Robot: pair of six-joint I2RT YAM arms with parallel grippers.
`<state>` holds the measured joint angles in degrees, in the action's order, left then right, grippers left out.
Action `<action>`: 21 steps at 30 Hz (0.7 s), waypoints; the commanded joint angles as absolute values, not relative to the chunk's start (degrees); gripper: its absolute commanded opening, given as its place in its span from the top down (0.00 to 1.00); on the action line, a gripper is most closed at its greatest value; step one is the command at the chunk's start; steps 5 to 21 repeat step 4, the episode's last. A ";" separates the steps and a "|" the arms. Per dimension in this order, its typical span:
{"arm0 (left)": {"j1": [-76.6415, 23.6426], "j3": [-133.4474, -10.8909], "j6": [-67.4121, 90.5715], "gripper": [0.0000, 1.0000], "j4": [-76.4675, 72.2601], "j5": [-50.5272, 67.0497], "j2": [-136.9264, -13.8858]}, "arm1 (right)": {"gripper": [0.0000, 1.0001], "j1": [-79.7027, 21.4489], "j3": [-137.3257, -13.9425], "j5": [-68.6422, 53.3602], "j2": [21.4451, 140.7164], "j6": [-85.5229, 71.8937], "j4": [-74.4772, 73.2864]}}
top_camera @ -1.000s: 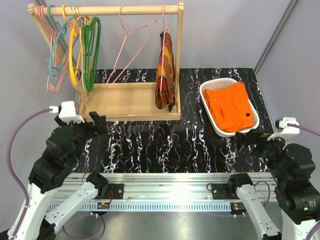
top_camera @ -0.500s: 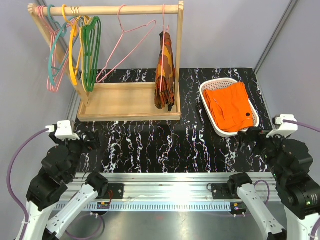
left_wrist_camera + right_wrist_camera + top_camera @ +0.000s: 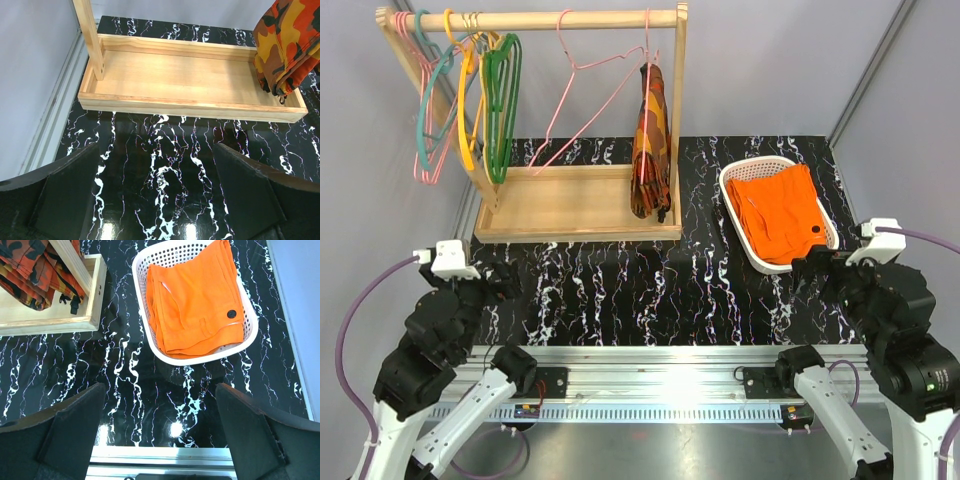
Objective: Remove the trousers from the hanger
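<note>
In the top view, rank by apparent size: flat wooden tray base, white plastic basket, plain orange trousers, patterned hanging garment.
Largest first: flat wooden tray base, white plastic basket, plain orange trousers, patterned hanging garment; the last two look close.

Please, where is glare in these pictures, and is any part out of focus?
Top view: strong glare on the metal rail by the arm bases; the rest is sharp. Left wrist: two bright reflections on the glossy table between the left fingers. Right wrist: one such reflection below the basket; the trousers are sharp.
</note>
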<state>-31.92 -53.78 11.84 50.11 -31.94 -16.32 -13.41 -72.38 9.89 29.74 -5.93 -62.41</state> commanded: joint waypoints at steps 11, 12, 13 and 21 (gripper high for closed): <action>-32.08 -53.88 11.78 0.01 48.61 -33.66 -17.40 | 0.01 -13.89 -73.04 9.41 31.55 -5.71 -60.38; -32.08 -53.88 11.78 0.01 48.61 -33.66 -17.40 | 0.01 -13.89 -73.04 9.41 31.55 -5.71 -60.38; -32.08 -53.88 11.78 0.01 48.61 -33.66 -17.40 | 0.01 -13.89 -73.04 9.41 31.55 -5.71 -60.38; -32.08 -53.88 11.78 0.01 48.61 -33.66 -17.40 | 0.01 -13.89 -73.04 9.41 31.55 -5.71 -60.38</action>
